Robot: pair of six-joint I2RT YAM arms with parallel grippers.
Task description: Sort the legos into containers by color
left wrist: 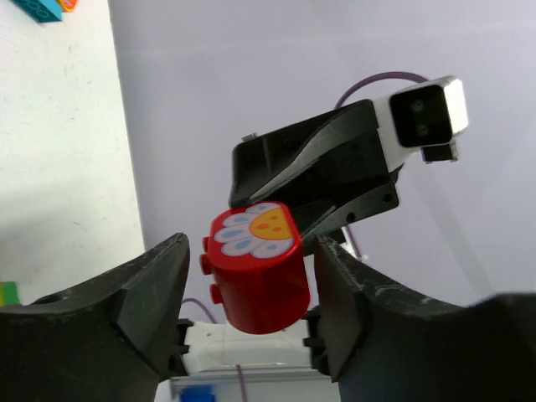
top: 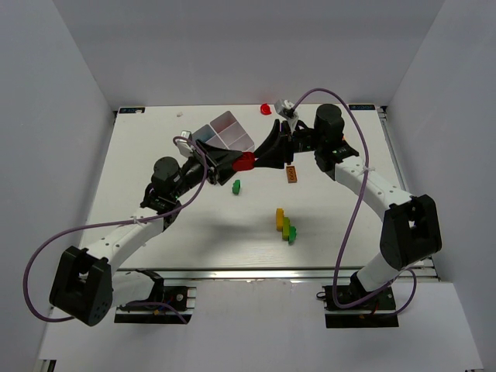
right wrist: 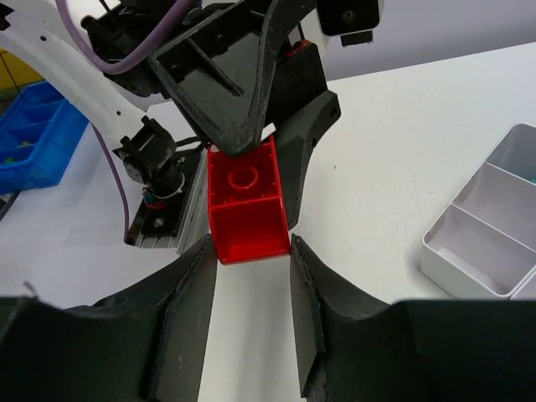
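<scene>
A red brick [top: 245, 161] with a flower print on one face hangs in the air between both grippers, in front of the white six-compartment tray [top: 232, 125]. My right gripper [right wrist: 249, 247] is shut on the red brick [right wrist: 247, 201], its fingertips pressed to both sides of the brick's hollow end. My left gripper [left wrist: 251, 251] stands open around the same brick [left wrist: 258, 268], with a gap showing at the left finger [left wrist: 155, 289]. On the table lie a green brick [top: 236, 186], an orange brick [top: 291, 173] and a yellow-and-green cluster [top: 285, 225].
A small red piece [top: 266, 109] lies at the table's back edge, behind the right gripper [top: 257, 159]. The tray [right wrist: 486, 243] lies just to the left of the right fingers. White walls enclose the table on three sides.
</scene>
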